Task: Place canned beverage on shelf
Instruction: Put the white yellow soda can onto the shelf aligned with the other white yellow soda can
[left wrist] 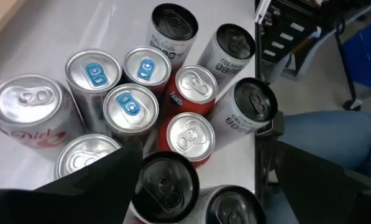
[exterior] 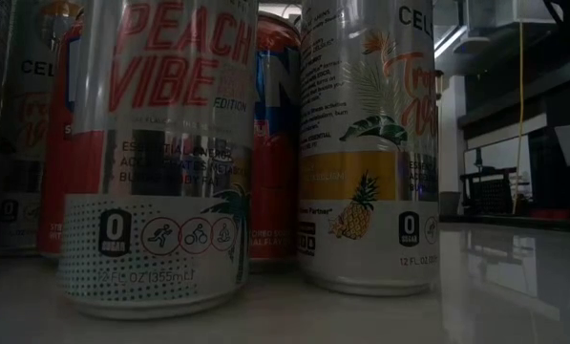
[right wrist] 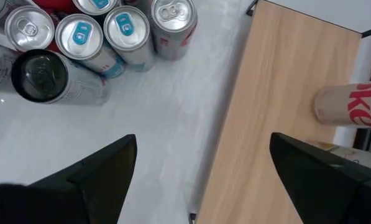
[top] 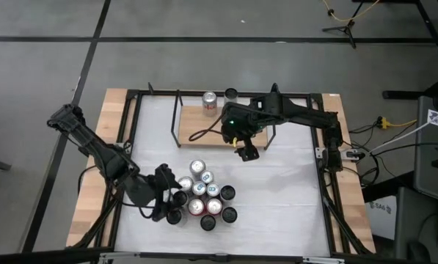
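Light-wood shelf [top: 204, 136] at the white surface's [top: 277, 198] far edge carries two cans [top: 209, 101]. Right end effector [top: 246, 152] hovers wide open and empty over bare surface beside it; left end effector [top: 162, 192], open and empty, hovers above the can cluster's left edge.

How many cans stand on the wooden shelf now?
2: a silver can and a dark-topped can, both near the shelf's back edge. The right arm covers part of the shelf, so more may be hidden.
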Tool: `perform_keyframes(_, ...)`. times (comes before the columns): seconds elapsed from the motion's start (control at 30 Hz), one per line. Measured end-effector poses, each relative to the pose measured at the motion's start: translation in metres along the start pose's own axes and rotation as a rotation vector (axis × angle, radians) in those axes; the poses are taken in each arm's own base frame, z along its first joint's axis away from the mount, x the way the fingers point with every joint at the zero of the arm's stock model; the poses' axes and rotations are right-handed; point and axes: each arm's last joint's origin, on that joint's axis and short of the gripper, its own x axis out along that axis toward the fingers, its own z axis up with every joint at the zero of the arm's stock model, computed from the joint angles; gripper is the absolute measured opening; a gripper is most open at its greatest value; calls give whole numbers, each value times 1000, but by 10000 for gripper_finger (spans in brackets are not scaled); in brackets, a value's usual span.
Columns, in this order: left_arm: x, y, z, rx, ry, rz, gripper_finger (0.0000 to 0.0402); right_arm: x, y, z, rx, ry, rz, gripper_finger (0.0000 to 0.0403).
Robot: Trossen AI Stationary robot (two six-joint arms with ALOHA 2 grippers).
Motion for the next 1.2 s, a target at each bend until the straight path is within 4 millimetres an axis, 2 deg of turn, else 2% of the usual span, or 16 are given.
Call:
perform_keyframes(0.4, 2, 9, -10, -74, 70, 116, 349, 0, 0, 0, 1, 0, 0, 363)
perform_keyframes(0.77, 34, 3, -25, -9, 127, 215, 338, 0, 0, 0, 2, 1, 1, 363)
perform_keyframes(1.2, 35, 2, -24, -44, 111, 202, 337, 0, 0, 0, 1, 1, 1, 363)
